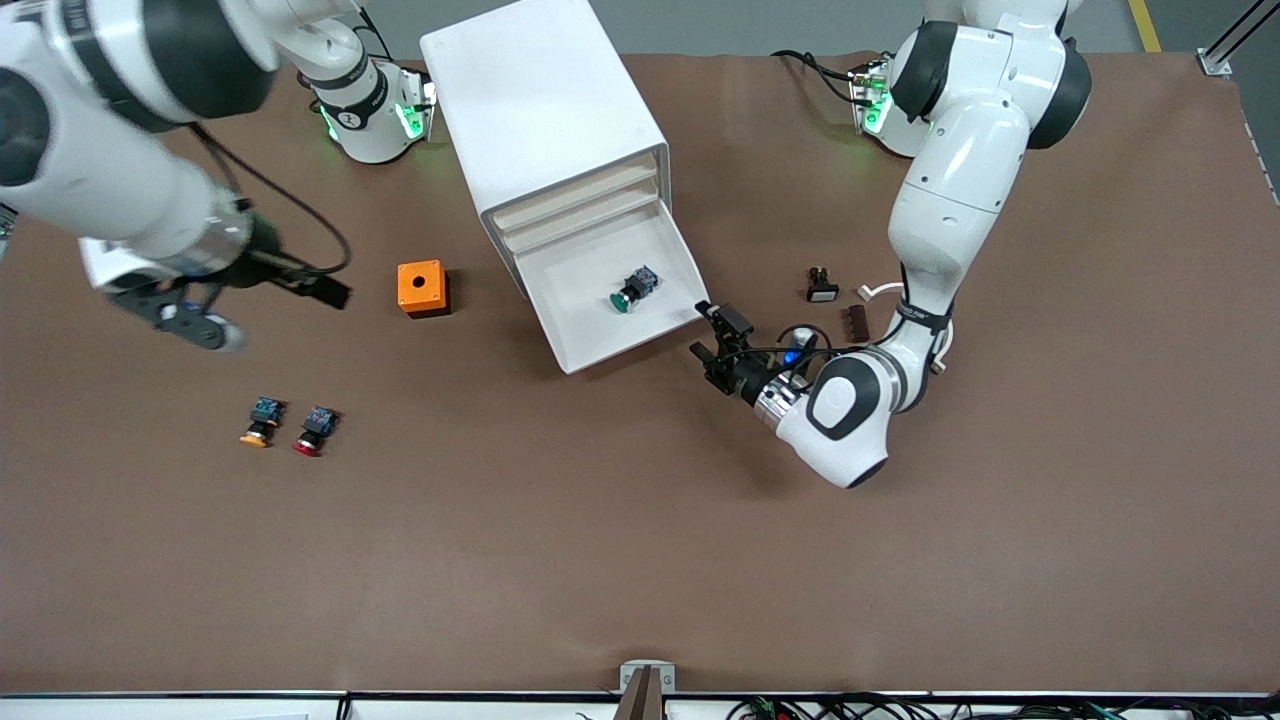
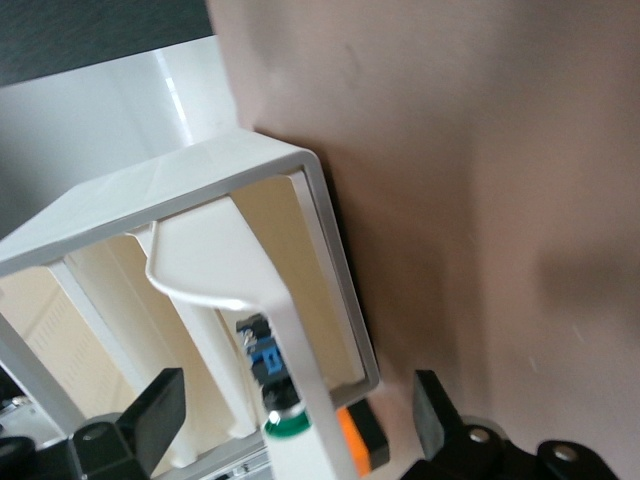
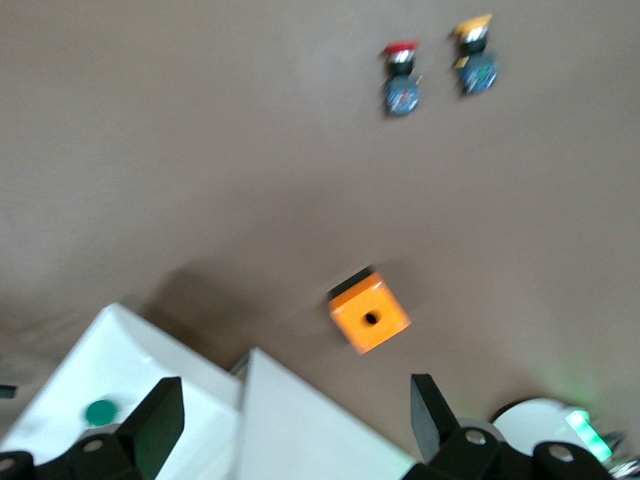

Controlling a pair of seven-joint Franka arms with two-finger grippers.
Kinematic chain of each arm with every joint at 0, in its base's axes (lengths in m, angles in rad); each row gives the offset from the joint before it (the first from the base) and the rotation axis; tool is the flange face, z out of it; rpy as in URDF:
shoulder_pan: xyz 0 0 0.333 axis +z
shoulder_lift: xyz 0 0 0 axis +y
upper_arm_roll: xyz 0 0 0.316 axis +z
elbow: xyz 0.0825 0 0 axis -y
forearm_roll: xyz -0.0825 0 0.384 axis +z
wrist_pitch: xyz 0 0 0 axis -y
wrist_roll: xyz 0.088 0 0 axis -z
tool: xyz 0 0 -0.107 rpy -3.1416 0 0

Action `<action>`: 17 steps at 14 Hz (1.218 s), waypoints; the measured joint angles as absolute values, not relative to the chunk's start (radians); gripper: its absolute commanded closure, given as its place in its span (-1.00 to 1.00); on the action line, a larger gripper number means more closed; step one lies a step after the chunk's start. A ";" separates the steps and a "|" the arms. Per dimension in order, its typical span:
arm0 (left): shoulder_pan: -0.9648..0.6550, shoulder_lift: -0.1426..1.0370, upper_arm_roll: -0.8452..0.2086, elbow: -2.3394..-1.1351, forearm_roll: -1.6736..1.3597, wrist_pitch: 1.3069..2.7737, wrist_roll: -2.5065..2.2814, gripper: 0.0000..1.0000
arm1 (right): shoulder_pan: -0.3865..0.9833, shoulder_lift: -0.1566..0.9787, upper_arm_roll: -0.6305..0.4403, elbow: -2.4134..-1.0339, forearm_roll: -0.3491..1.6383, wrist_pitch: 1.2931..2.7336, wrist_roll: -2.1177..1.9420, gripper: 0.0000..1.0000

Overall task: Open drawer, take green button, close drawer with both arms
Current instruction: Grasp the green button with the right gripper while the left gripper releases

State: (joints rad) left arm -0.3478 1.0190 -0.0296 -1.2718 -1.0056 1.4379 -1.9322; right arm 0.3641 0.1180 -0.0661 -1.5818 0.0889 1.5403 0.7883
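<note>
The white cabinet (image 1: 540, 110) stands at the back middle of the table. Its bottom drawer (image 1: 575, 330) is pulled out. The green-capped button (image 1: 630, 290) lies in it. My left gripper (image 1: 712, 342) is open and empty, low beside the drawer's front corner toward the left arm's end. In the left wrist view, the drawer's wall (image 2: 300, 400) and the button (image 2: 283, 425) show between the open fingers (image 2: 150, 410). My right gripper (image 1: 270, 315) is open and empty, up over the table toward the right arm's end. The right wrist view shows the cabinet (image 3: 300, 420) and the button (image 3: 100, 411).
An orange box with a round hole (image 1: 422, 288) sits beside the drawer toward the right arm's end. An orange-capped button (image 1: 260, 422) and a red-capped button (image 1: 314, 431) lie nearer the front camera. A small black part (image 1: 822, 288) and a brown block (image 1: 856, 322) lie by the left arm.
</note>
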 measured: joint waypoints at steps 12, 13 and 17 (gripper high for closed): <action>-0.277 0.876 -0.008 -1.196 -0.696 1.475 -1.090 -1.00 | 0.707 0.320 -0.065 -1.586 0.158 1.832 1.344 -1.00; -0.278 0.856 0.001 -1.190 -0.661 1.517 -1.043 -1.00 | 0.735 0.340 -0.065 -1.588 0.158 1.860 1.376 -1.00; -0.288 0.816 0.006 -1.189 -0.479 1.726 -0.963 -1.00 | 0.839 0.411 -0.066 -1.637 0.158 2.003 1.477 -1.00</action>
State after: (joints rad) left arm -0.2880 0.8156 0.0057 -1.1886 -0.4786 1.7256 -0.9631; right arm 0.8390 0.4107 -0.0661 -1.6365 0.1581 2.0030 1.4768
